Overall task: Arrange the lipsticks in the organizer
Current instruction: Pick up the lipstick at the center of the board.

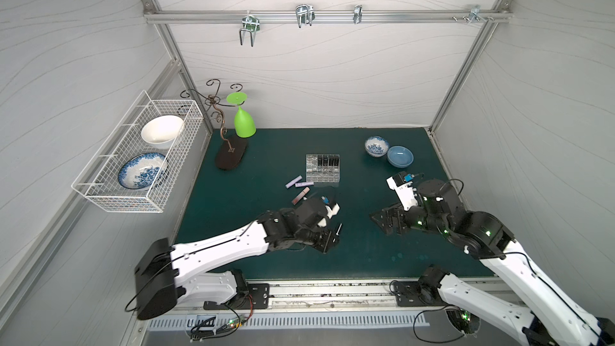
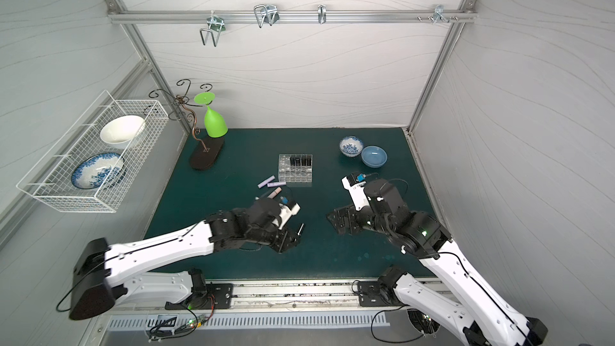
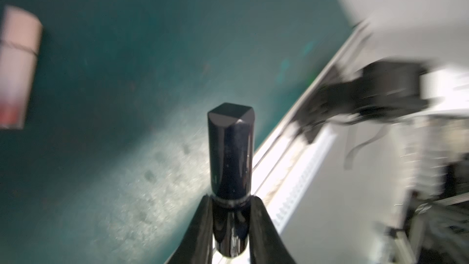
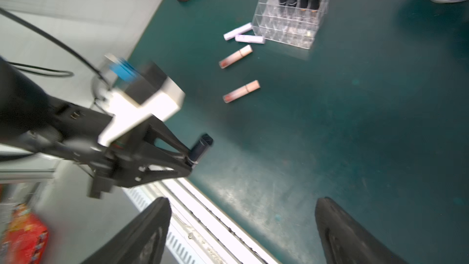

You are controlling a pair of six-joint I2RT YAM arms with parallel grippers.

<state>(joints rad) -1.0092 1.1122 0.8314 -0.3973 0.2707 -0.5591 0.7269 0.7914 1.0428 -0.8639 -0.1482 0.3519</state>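
The organizer [image 1: 321,177] stands mid-mat [image 1: 366,254] with four black lipsticks [image 1: 327,160] upright along its back row. Two lilac tubes [image 4: 250,38] lie just beside its near left corner, and two pink tubes [image 4: 236,56] lie flat a little closer to the arms. On the wall, the basket [image 1: 116,194] holds a white bowl [image 1: 162,131] and a blue dish [image 1: 143,170]. The left gripper [image 3: 229,205] is clenched on a fifth lipstick [image 3: 229,153], black, gripped by one end over the front of the mat. The right gripper [image 4: 243,227] hangs with its jaws spread wide, grasping nothing.
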